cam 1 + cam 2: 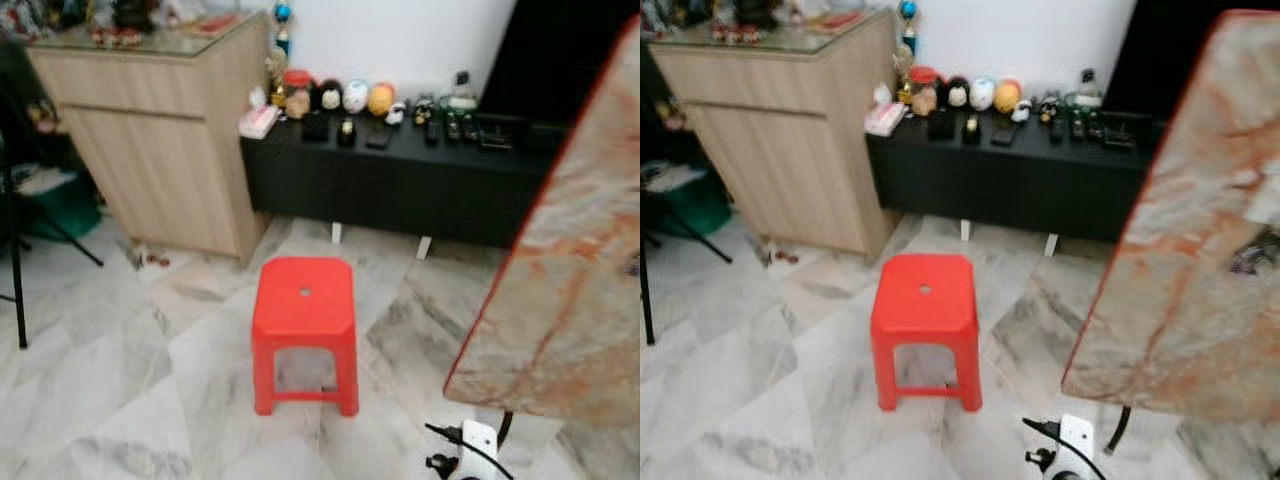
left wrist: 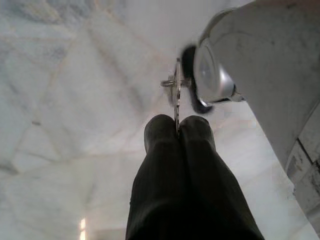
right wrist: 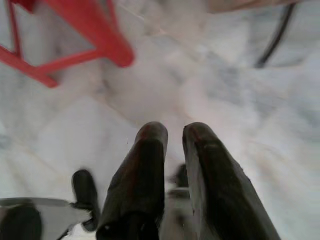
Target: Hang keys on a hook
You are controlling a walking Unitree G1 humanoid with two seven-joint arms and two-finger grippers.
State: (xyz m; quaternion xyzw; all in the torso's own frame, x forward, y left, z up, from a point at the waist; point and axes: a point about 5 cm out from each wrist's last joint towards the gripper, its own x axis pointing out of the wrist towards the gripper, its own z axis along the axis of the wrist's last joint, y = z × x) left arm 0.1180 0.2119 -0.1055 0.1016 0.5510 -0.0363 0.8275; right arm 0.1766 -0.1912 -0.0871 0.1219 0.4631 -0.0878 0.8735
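We stand on a pale marble floor (image 1: 120, 400) with a red plastic stool (image 1: 304, 330) at centre. Behind it, a black low cabinet (image 1: 400, 180) carries small figurines, beside a wooden cabinet (image 1: 160, 150). A marble-patterned tabletop (image 1: 570, 290) edge rises at our right, with our right gripper below it. Our left hand (image 2: 177, 125) has its fingers pressed together on the keys (image 2: 176, 87), which stick out past the fingertips above the floor. Our right hand (image 3: 175, 135) holds nothing, fingers slightly parted, near the stool's legs.
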